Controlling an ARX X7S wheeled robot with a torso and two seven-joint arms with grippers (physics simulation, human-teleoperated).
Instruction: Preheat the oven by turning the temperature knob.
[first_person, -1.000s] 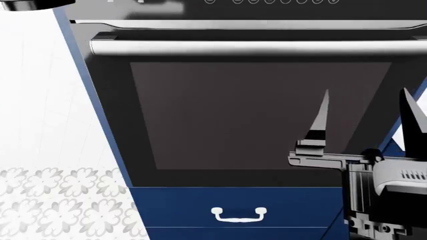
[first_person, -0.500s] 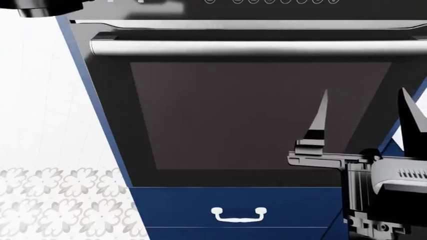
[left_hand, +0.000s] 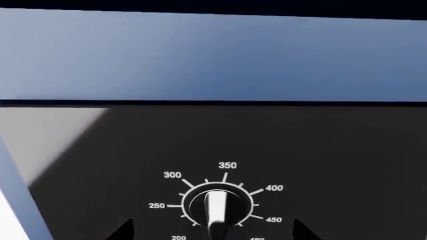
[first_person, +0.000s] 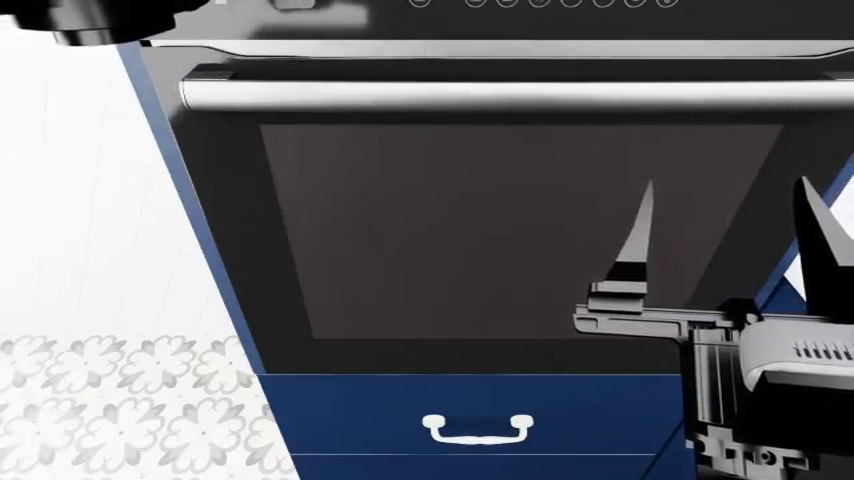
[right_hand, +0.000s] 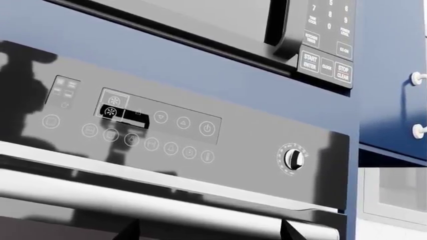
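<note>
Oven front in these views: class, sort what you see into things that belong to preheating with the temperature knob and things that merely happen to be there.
Belongs to the job:
- oven
- temperature knob, with its dial numbers around it
- left gripper, fingertips on either side of the knob

Just there:
- right gripper, open, holding nothing
- microwave keypad
- blue drawer with white handle
- oven door handle

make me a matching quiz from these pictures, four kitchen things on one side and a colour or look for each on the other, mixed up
Things:
1. oven door handle
2. drawer pull
3. temperature knob
4. cabinet front

Looks:
A. dark blue
B. white curved bail
C. long silver bar
D. ringed with numbers such as 300, 350 and 400

Pairs: 1-C, 2-B, 3-D, 4-A
</note>
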